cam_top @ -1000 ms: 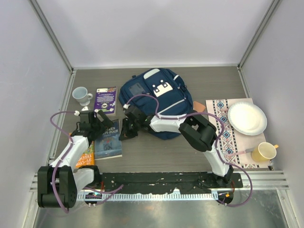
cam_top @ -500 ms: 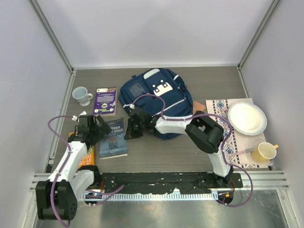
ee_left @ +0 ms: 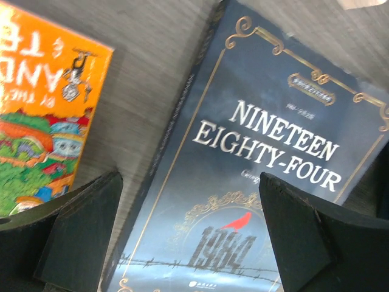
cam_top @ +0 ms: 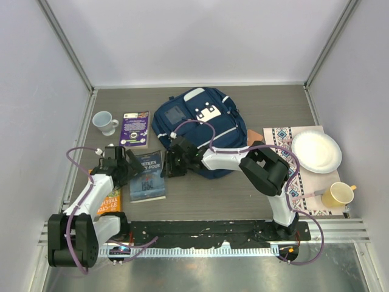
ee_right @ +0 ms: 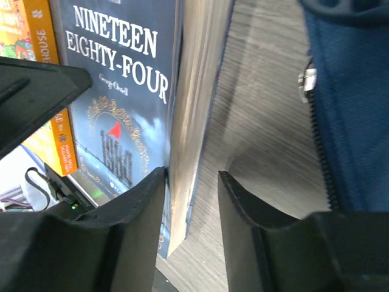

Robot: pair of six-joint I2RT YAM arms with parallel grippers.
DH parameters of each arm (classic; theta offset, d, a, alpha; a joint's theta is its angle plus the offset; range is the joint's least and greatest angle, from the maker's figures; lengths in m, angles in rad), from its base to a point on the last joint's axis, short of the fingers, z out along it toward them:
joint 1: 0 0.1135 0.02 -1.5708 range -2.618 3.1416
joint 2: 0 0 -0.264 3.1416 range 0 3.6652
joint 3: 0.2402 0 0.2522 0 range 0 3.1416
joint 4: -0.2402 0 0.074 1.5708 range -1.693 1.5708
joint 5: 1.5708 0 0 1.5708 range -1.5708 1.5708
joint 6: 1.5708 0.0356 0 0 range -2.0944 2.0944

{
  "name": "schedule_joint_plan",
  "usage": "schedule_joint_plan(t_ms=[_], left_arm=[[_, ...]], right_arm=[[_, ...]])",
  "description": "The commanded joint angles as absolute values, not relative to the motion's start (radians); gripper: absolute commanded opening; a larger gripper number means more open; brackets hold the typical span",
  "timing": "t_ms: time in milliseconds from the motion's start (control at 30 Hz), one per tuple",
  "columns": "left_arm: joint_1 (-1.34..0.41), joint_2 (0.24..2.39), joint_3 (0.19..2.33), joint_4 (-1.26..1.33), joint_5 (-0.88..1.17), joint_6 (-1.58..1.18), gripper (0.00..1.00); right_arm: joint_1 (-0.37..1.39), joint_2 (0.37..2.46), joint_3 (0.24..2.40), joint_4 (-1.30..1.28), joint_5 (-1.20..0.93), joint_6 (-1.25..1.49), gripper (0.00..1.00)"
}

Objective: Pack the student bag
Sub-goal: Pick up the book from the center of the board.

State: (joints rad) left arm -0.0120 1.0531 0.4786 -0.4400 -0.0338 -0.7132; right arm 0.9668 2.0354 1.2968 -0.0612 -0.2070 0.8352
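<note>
The student bag [cam_top: 228, 125] lies at the far middle of the table [cam_top: 200, 194]. Just near-left of it, the right gripper [ee_right: 192, 173] stands slightly parted astride the page edge of a dark blue book [ee_left: 261, 182], not clamped. The left gripper [ee_left: 188, 182] hovers wide open over that book's cover, beside an orange book [ee_left: 42, 140].

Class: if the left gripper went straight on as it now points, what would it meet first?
Most likely the cover of the Nineteen Eighty-Four book, seen straight ahead between the left gripper's open fingers.
</note>
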Motion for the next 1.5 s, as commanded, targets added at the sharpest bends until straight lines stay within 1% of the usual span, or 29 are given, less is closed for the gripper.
schedule_joint_plan(t_ms=[0, 133, 267, 333, 500, 867, 933, 967, 1000, 1067, 1167, 1200, 1267, 1367, 1433, 1467], left_arm=[[-0.014, 1.092, 0.48, -0.358, 0.041, -0.69, 0.99], [-0.015, 1.095, 0.468, -0.345, 0.061, -0.689, 1.0], [-0.014, 1.08, 0.443, -0.301, 0.132, -0.701, 1.0], [-0.015, 1.072, 0.436, -0.264, 0.184, -0.716, 0.98], [-0.015, 1.051, 0.43, -0.233, 0.25, -0.724, 0.96], [-0.015, 0.991, 0.414, -0.216, 0.305, -0.752, 0.87], [-0.014, 0.988, 0.413, -0.218, 0.307, -0.752, 0.85], [-0.015, 0.985, 0.413, -0.218, 0.31, -0.753, 0.8], [-0.015, 0.985, 0.413, -0.216, 0.31, -0.753, 0.79], [-0.015, 0.986, 0.413, -0.216, 0.316, -0.753, 0.76], [-0.015, 0.988, 0.414, -0.215, 0.319, -0.752, 0.74], [-0.015, 0.991, 0.413, -0.215, 0.322, -0.753, 0.74], [-0.014, 0.988, 0.411, -0.216, 0.324, -0.755, 0.74], [-0.015, 0.983, 0.411, -0.216, 0.324, -0.759, 0.73], [-0.015, 0.982, 0.411, -0.215, 0.325, -0.759, 0.73], [-0.015, 0.982, 0.411, -0.215, 0.327, -0.759, 0.73]], right_arm=[[0.946, 1.999, 1.293, -0.065, -0.21, 0.834, 0.5], [0.939, 2.017, 1.293, -0.041, -0.242, 0.854, 0.52], [0.937, 2.042, 1.287, 0.003, -0.308, 0.88, 0.53], [0.937, 2.051, 1.278, 0.063, -0.333, 0.899, 0.53], [0.937, 2.049, 1.278, 0.098, -0.374, 0.902, 0.53], [0.936, 1.999, 1.281, 0.147, -0.379, 0.882, 0.53], [0.936, 2.005, 1.287, 0.133, -0.379, 0.882, 0.51], [0.936, 2.005, 1.287, 0.133, -0.377, 0.881, 0.44], [0.939, 2.005, 1.287, 0.135, -0.374, 0.881, 0.37], [0.937, 2.003, 1.282, 0.133, -0.368, 0.876, 0.28], [0.937, 1.991, 1.278, 0.133, -0.362, 0.862, 0.27], [0.939, 1.988, 1.281, 0.13, -0.362, 0.859, 0.3], [0.937, 1.982, 1.281, 0.129, -0.361, 0.854, 0.4], [0.937, 1.983, 1.281, 0.143, -0.373, 0.857, 0.42], [0.937, 1.988, 1.281, 0.155, -0.38, 0.864, 0.41], [0.937, 1.991, 1.282, 0.156, -0.382, 0.862, 0.33]])
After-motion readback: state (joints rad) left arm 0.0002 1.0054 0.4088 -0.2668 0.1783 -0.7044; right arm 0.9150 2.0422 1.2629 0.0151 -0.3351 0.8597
